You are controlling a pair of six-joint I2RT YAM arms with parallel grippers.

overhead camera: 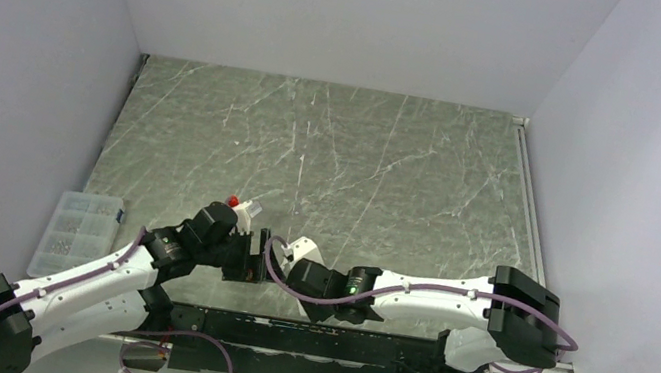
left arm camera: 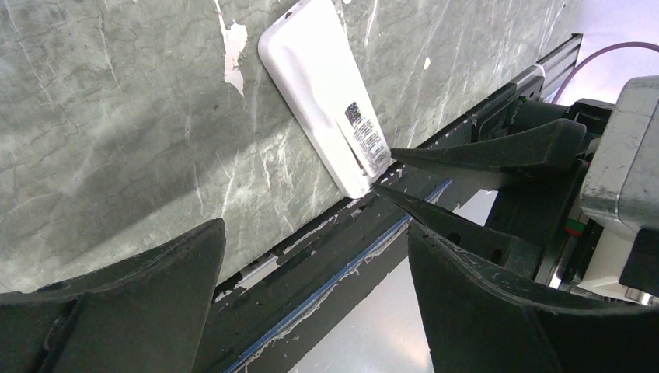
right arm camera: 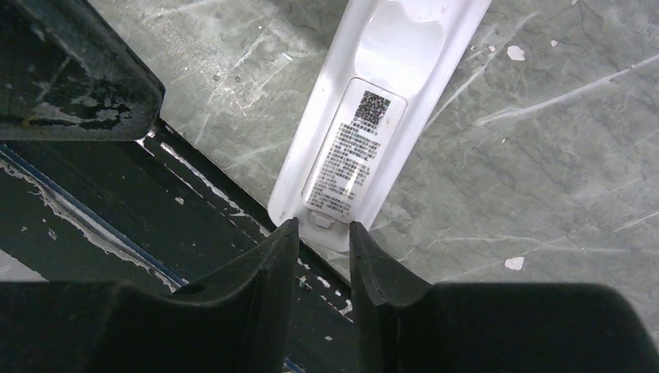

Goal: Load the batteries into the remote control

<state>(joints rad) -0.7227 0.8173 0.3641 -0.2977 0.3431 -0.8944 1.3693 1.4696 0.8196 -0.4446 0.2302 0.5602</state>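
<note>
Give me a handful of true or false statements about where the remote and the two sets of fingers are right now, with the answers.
1. The remote control lies with its labelled back facing up. True.
2. The left fingers are clamped on the remote. False: they stand wide open, apart from it.
3. The right fingers have their tips at the remote's labelled end. True.
4. The remote lies in the middle of the table. False: it lies at the near edge, beside the black rail.
5. A clear compartment box sits at the table's left edge. True.
</note>
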